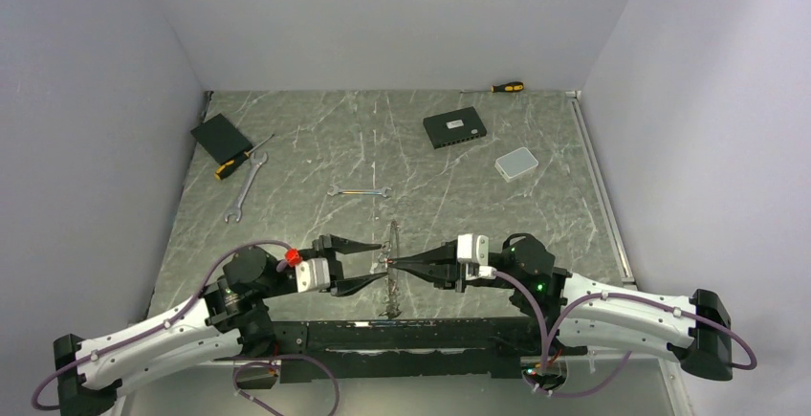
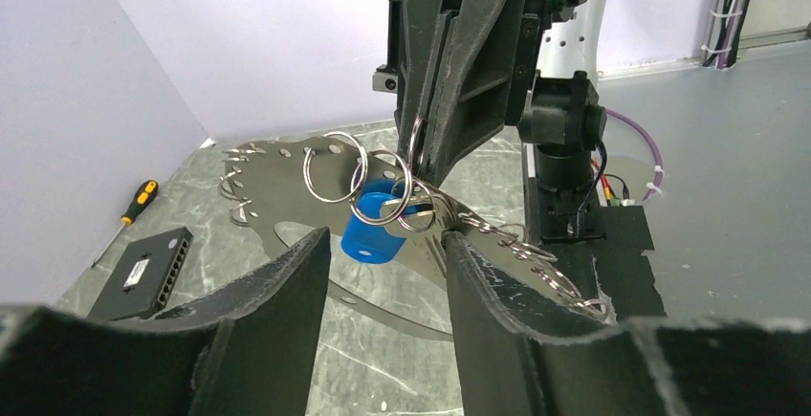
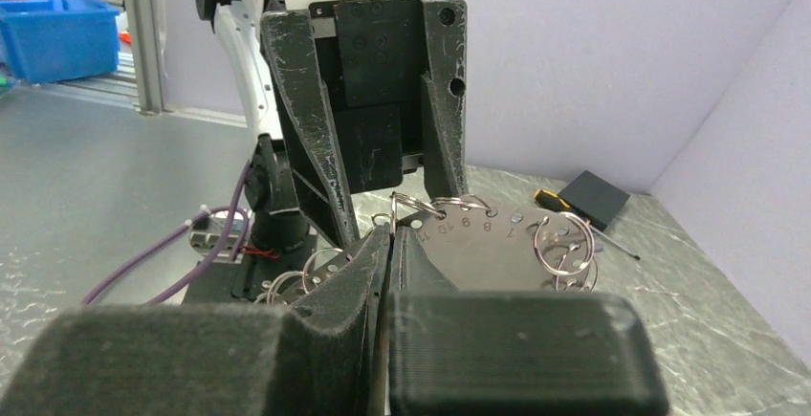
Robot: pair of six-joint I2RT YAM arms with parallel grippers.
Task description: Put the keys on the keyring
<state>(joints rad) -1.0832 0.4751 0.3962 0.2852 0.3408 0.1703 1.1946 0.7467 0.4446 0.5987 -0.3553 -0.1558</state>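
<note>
The right gripper [image 3: 392,232] is clenched on the rim of the keyring [image 1: 391,292], fingers pressed flat together. The left gripper [image 1: 380,263] faces it from the other side with its 2 fingers [image 2: 277,292] spread apart and nothing between them. In the left wrist view, the ring's near edge sits just past their tips.

The keyring stands on edge between the 2 arms. From above it shows only as a thin line, with its long axis running from the arms' bases toward the far wall. Up close it is a flat silvery plate with punched holes and stamped numbers. Small split rings [image 2: 330,167] are threaded along its rim, and a blue tag [image 2: 373,234] hangs from a cluster of them just below the right gripper's tips. Whether its lower edge touches the table [image 1: 316,139] cannot be told.

Farther out lie 2 closed boxes, contents hidden — a black box [image 1: 454,129] and a white box [image 1: 516,163]. A blue bin [image 3: 57,24] stands off the table; what it holds is unclear. 2 spanners [image 1: 245,186] lie left of centre.
</note>
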